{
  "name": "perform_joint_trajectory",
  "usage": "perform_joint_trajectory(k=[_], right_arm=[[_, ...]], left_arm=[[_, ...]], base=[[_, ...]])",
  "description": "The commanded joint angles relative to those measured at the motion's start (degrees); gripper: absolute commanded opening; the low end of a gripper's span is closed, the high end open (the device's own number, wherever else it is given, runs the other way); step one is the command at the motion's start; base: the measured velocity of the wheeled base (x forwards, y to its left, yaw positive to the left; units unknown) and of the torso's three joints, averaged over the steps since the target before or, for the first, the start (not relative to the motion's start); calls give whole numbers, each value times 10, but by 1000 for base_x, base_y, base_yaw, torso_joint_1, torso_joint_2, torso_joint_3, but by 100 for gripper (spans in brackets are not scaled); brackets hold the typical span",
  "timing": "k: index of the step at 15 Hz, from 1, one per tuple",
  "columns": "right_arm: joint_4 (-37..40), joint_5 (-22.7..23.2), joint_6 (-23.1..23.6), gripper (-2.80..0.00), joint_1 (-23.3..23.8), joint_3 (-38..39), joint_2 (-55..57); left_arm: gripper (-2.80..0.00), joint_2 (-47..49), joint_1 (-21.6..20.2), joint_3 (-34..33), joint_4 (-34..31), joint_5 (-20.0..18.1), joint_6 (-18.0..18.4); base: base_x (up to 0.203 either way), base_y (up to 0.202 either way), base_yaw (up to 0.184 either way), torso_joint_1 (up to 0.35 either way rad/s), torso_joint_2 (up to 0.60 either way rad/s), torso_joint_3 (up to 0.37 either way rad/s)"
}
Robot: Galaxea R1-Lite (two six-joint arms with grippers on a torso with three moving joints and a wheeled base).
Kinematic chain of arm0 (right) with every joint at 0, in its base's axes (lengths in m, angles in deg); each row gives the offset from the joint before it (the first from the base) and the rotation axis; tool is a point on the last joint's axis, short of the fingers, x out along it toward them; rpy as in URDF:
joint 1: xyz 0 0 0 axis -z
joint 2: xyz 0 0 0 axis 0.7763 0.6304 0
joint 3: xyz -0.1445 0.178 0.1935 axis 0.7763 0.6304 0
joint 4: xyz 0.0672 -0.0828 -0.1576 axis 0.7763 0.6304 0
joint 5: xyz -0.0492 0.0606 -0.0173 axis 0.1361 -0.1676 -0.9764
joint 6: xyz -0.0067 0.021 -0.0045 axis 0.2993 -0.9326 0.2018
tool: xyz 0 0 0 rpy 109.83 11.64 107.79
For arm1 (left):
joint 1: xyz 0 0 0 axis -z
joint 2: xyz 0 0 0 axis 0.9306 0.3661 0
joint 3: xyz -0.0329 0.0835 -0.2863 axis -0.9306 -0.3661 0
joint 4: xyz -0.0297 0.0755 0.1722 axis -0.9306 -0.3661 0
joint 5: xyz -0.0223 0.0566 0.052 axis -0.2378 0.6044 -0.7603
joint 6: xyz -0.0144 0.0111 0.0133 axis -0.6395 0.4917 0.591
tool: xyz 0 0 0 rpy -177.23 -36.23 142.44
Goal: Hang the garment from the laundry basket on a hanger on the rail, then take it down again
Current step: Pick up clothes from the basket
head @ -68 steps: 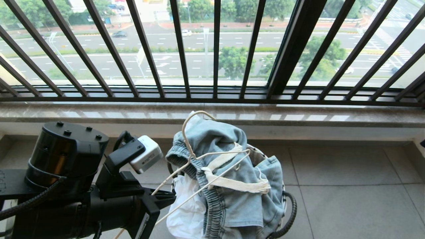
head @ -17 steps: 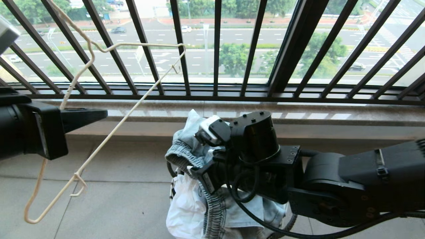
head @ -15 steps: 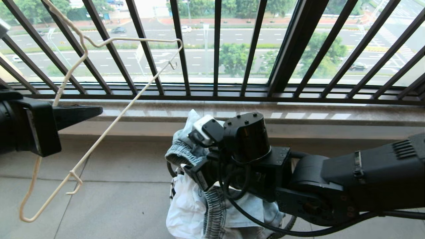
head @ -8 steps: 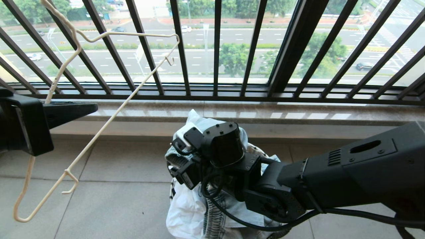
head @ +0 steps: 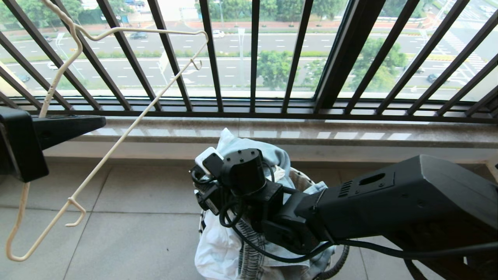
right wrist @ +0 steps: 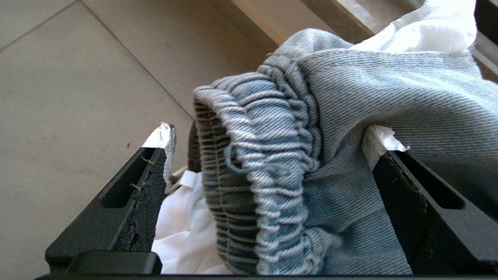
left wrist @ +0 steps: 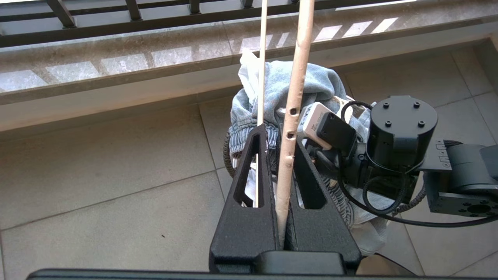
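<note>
The garment [head: 272, 154], blue-grey denim shorts with white pocket lining, is heaped in the laundry basket [head: 298, 179] on the floor below the window. My right gripper [right wrist: 272, 140] reaches down onto it. It is open, one finger on each side of the ribbed waistband [right wrist: 264, 167], not closed on it. My left gripper [head: 102, 121] is at the left, shut on one shoulder of the cream wire hanger [head: 128, 130], which hangs slanted in the air, clear of the basket. In the left wrist view the hanger [left wrist: 297, 58] runs between the closed fingers. The rail is out of view.
The black barred window railing [head: 253, 58] and a stone sill [head: 350, 134] stand just behind the basket. Grey floor tiles [head: 136, 233] lie between the hanger and the basket. My right forearm [head: 389, 202] crosses the lower right of the head view.
My left gripper lifted the hanger off the garment and carried it left. Over the last second my right arm reached down onto the shorts and its jaws opened wider.
</note>
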Motion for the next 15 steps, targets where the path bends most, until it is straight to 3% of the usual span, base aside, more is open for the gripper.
perform_joint_trajectory(k=[1, 10, 15], right_arm=[[-2, -7, 12, -280, 8, -21, 21], [-1, -26, 26, -280, 32, -26, 9], [-15, -39, 23, -280, 29, 61, -82]], left_arm=[[-280, -4, 0, 0, 0, 0, 0], [-280, -6, 0, 0, -2, -1, 1], [-280, 20, -1, 47, -162, -1, 1]], base=[[0, 0, 0, 0, 0, 0], [0, 0, 0, 0, 0, 0], [0, 0, 0, 0, 0, 0]])
